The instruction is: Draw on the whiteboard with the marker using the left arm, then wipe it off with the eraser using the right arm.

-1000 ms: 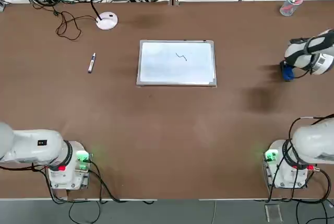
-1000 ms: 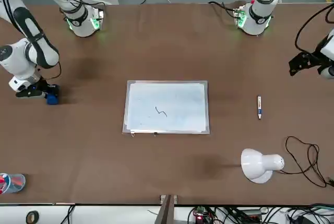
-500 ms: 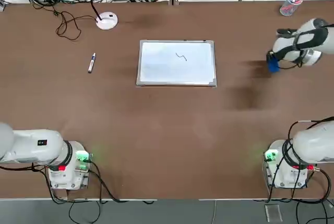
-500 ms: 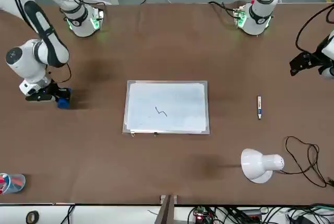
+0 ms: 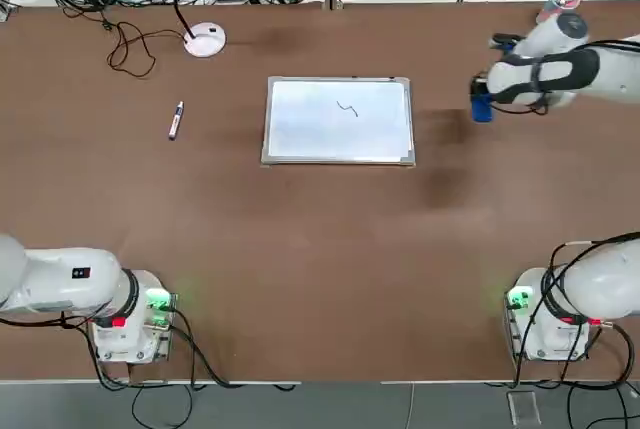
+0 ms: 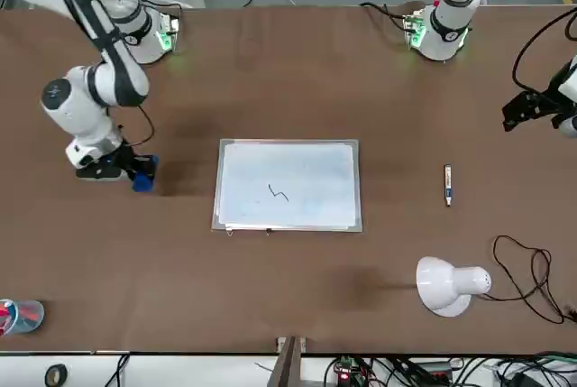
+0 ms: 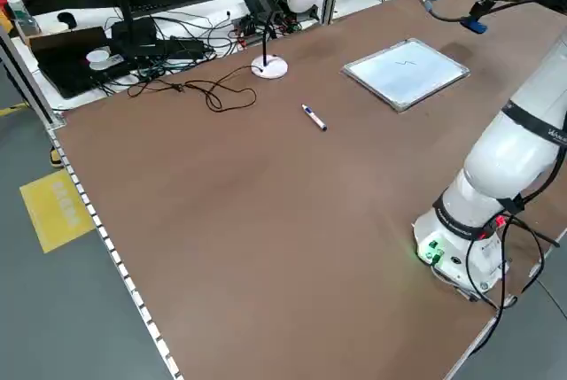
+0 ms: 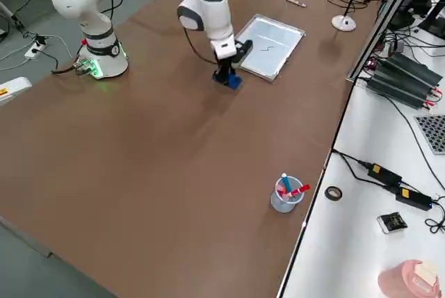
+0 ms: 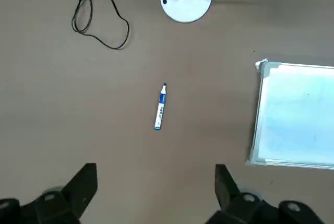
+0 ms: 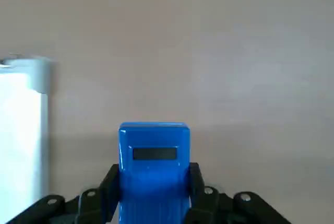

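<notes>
The whiteboard (image 5: 340,139) lay mid-table, its stroke (image 5: 347,109) unwiped. The right gripper (image 10: 155,174), clamped on the eraser (image 10: 154,198), had just swung closer at three o'clock, apparently for wiping; the left gripper (image 9: 156,171) gaped toward eight, the marker (image 5: 176,121) at nine.

Wh. whiteboard (image 5: 338,134) w/ squiggle, blue eraser (image 10: 154,172) in R gripper (image 10: 154,190)
</notes>
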Controlling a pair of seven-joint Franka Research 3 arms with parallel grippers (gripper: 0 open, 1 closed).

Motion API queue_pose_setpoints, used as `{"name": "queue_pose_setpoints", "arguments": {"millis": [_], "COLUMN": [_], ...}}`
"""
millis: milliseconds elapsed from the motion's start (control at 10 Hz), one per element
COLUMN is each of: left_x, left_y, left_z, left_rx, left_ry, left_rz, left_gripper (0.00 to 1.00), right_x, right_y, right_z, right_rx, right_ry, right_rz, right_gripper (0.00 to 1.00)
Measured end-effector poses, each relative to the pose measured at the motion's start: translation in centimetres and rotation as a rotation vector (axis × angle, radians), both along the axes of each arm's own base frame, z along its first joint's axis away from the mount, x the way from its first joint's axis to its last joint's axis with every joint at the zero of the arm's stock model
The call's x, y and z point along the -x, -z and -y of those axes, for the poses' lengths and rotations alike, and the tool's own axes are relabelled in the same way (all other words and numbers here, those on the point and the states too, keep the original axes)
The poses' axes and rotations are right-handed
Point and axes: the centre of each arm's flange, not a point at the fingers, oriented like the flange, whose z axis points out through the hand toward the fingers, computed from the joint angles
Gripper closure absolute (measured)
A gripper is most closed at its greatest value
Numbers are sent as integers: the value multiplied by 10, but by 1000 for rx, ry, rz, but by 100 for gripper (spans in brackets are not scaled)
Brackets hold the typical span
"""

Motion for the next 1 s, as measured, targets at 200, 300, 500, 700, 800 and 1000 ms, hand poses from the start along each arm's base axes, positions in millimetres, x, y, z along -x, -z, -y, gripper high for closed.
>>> {"name": "queue_pose_setpoints", "arguments": {"millis": [200,300,500,700,800,1000], "left_x": [-1,-1,-2,-3,-3,-4], "left_y": [0,1,2,2,2,3], "left_z": [-5,-8,-10,-13,-15,-18], "left_rx": [0,0,0,0,0,0], "left_ry": [-10,-13,-16,-23,-26,-31], "left_rz": [0,-2,-4,-4,-4,-4], "left_gripper": [0,0,0,0,0,0], "right_x": [0,0,3,6,8,9], "right_y": [-13,-20,-31,-35,-34,-26], "right_z": [-44,-65,-102,-140,-157,-188], "right_rx": [-30,-46,-75,-99,-108,-119], "right_ry": [20,29,45,60,67,82], "right_rz": [8,15,21,17,13,-1], "right_gripper": [44,44,44,44,44,44]}}
